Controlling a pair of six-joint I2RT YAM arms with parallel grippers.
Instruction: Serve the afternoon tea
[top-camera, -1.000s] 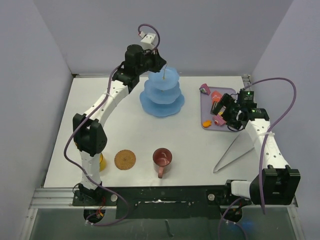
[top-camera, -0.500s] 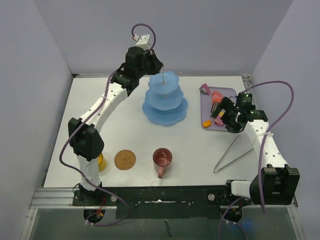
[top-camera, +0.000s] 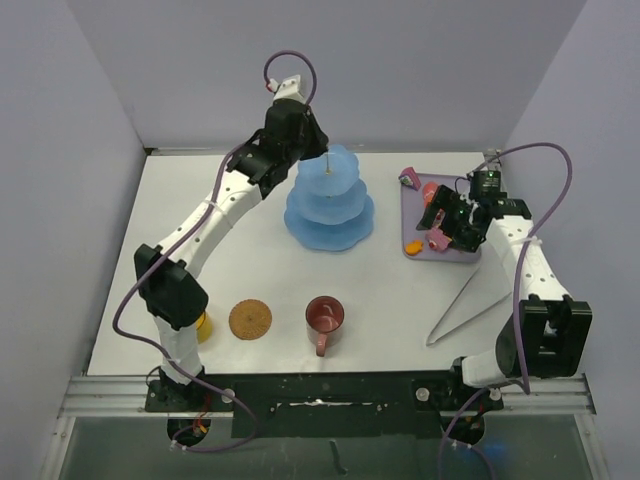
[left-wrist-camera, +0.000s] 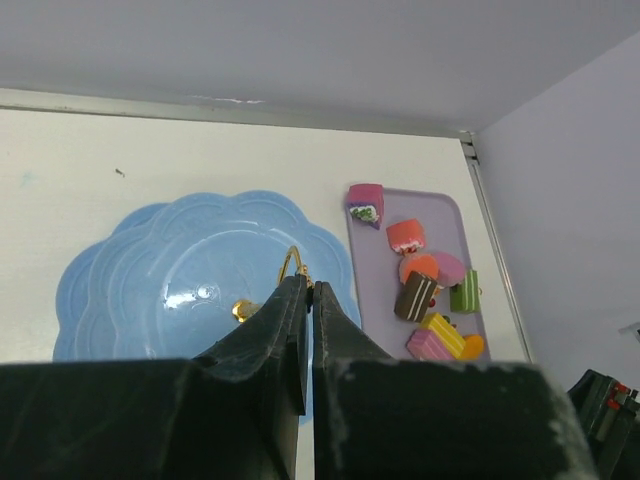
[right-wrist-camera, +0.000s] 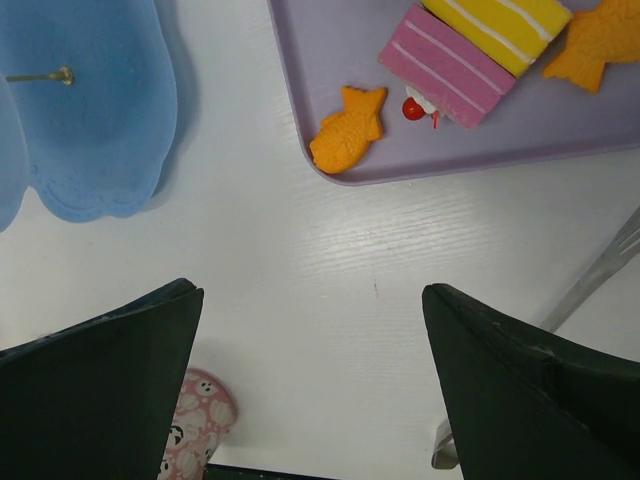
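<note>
left gripper (left-wrist-camera: 305, 292) is pinching the gold ring (left-wrist-camera: 291, 262) on top of the light-blue stand (top-camera: 328, 205), jaws pressed together on it. the stand is sitting upright at the far middle of the table (top-camera: 400, 300). cannot tell whether its base is touching the surface or hanging just off it. its tiers are showing bare.

right gripper (right-wrist-camera: 310, 300) is hovering right of the stand, fingers wide apart, nothing between them.

judgement: the left arm is positioning the stand for loading. to do it well, it should be moving slowly, keeping the post vertical so the tiers are not swinging under that one small ring, and seating the base flat before letting go.

around: the lilac tray (right-wrist-camera: 350, 60) is lying just right of the stand, carrying the toy cakes (left-wrist-camera: 415, 297) and a fish-shaped pastry (right-wrist-camera: 347, 130). the dark-red mug (top-camera: 324, 318) is standing nearer than the stand, with a coaster (top-camera: 250, 319) near-left of the stand. the yellow mug (top-camera: 203, 325) is farther left again, half hidden by the left arm. the tongs (top-camera: 465, 305) are lying near-right of the stand.

in the way: the right arm is hanging close to the stand's right side, so any shift that way is risking a bump.
</note>
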